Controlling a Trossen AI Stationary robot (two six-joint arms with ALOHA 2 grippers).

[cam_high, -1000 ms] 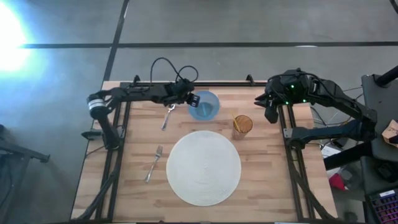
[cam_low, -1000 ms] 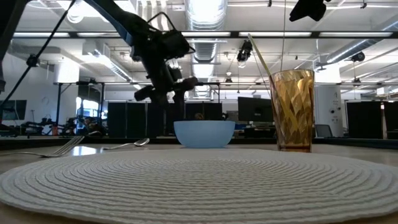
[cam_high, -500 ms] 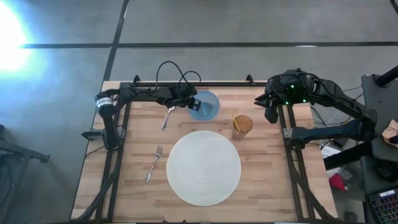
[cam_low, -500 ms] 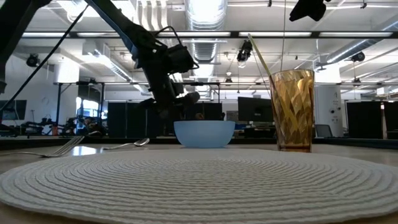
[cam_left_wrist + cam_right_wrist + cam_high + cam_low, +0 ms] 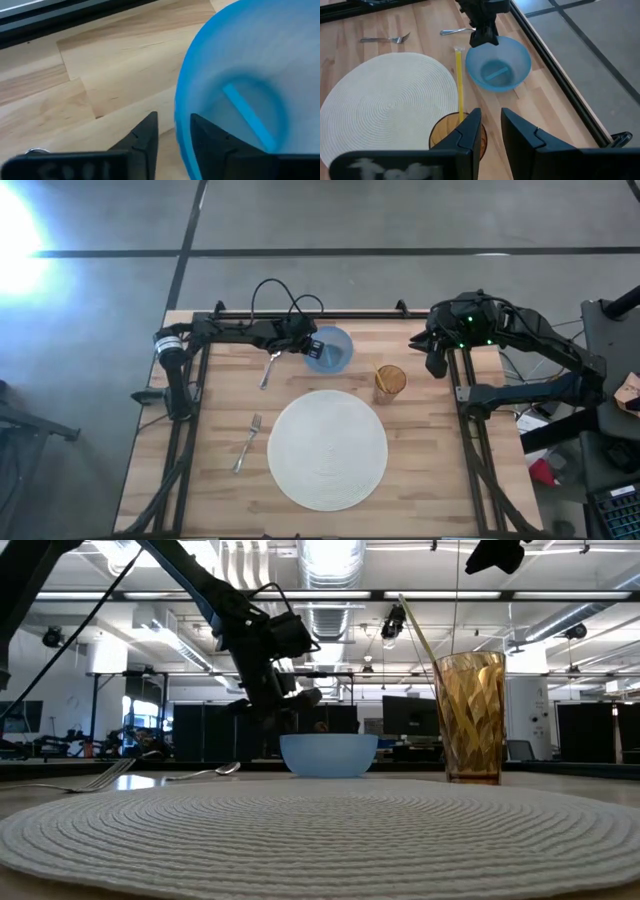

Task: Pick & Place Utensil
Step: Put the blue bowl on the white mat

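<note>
One spoon [image 5: 268,367] lies beside left gripper [image 5: 312,347].

Wood table [image 5: 430,470]: placemat [image 5: 327,449], fork [image 5: 247,442], spoon [image 5: 269,367], blue bowl [image 5: 331,350], amber glass [image 5: 390,383]

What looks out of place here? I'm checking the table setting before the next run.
The spoon and fork lie bare on the table, off the round placemat. The left gripper straddles the blue bowl rim. Nothing is spilled or tipped; the amber glass stands upright.
</note>
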